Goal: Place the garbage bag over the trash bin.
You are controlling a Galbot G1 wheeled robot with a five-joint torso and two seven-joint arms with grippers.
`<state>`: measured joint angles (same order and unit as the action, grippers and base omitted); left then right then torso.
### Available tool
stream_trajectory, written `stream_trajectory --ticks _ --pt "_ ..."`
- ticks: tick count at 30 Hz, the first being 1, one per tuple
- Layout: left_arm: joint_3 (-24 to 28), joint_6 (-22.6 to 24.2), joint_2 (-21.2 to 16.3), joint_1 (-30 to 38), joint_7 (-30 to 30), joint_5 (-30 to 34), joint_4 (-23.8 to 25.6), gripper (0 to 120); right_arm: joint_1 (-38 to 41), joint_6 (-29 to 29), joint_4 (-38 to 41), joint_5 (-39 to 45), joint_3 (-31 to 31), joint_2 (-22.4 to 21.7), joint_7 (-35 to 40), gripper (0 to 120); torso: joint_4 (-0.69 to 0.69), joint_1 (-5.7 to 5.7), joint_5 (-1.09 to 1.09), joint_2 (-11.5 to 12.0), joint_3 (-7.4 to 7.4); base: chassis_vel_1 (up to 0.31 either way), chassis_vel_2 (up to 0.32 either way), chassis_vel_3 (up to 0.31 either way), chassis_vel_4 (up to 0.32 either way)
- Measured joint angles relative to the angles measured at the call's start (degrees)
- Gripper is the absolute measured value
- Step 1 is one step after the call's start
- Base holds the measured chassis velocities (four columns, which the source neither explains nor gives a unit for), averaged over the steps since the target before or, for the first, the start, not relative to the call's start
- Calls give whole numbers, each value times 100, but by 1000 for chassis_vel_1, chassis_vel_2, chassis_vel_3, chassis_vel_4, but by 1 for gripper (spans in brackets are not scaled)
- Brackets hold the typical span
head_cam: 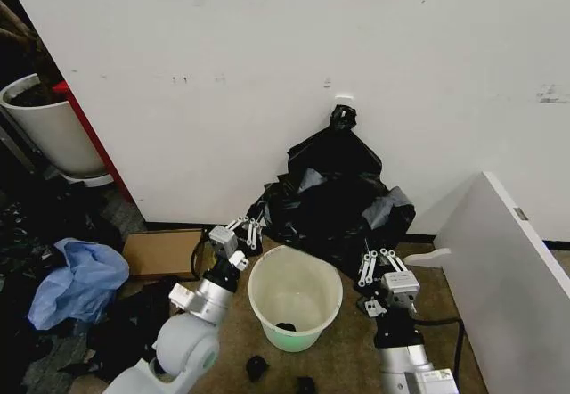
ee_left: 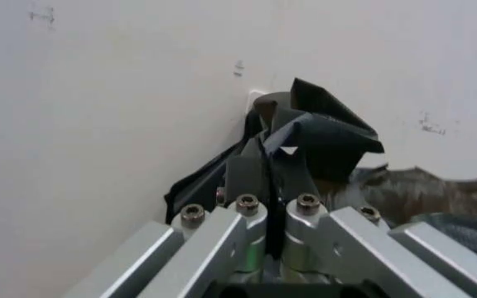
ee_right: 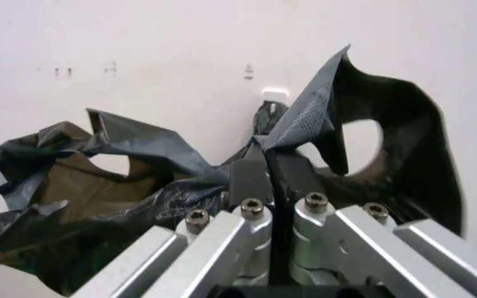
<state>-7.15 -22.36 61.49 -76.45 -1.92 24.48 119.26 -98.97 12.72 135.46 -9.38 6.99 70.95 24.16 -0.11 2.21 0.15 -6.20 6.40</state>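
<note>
The trash bin (head_cam: 295,293), a round cream-white bucket with a pale green base, stands on the brown floor between my two arms. Just behind it the crinkled glossy black garbage bag (head_cam: 337,211) is held up between my two grippers. My left gripper (head_cam: 248,233) is at the bag's left edge, beside the bin's rim. In the left wrist view this gripper (ee_left: 268,177) is shut on a fold of the garbage bag (ee_left: 322,133). My right gripper (head_cam: 374,267) is at the bag's right edge. The right wrist view shows it (ee_right: 269,174) shut on the garbage bag (ee_right: 139,149) rim.
A smooth black bag with a knotted top (head_cam: 342,118) hangs from a white hook on the wall behind. A large white planter (head_cam: 49,128) stands far left, with a cardboard box (head_cam: 160,251) and blue plastic (head_cam: 78,280) nearer. A white panel (head_cam: 508,269) is at the right. Black scraps (head_cam: 256,367) lie before the bin.
</note>
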Motion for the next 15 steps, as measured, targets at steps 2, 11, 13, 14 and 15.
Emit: stream_trajectory --ticks 2,11,13,14,15 --pt "-4 -32 22 -86 -1 -29 22 0 -15 56 -45 91 -28 3 -80 0 0 0 -1 0 0 0 0 0 0" --pt "1 -145 121 -149 -25 -133 14 0 122 380 -661 360 -149 104 -512 0 0 1 0 1 1 0 0 0 0" --pt "1 -141 123 -142 -73 -141 56 0 172 438 -763 525 -217 136 -647 0 0 1 0 1 0 0 0 0 0" --pt "-3 -134 120 -135 -93 -140 78 0 193 462 -785 615 -248 151 -720 0 0 1 0 1 1 0 0 0 0" --pt "-6 -126 118 -128 -106 -134 95 0 208 482 -790 664 -261 160 -767 0 0 1 0 1 1 0 0 0 0"
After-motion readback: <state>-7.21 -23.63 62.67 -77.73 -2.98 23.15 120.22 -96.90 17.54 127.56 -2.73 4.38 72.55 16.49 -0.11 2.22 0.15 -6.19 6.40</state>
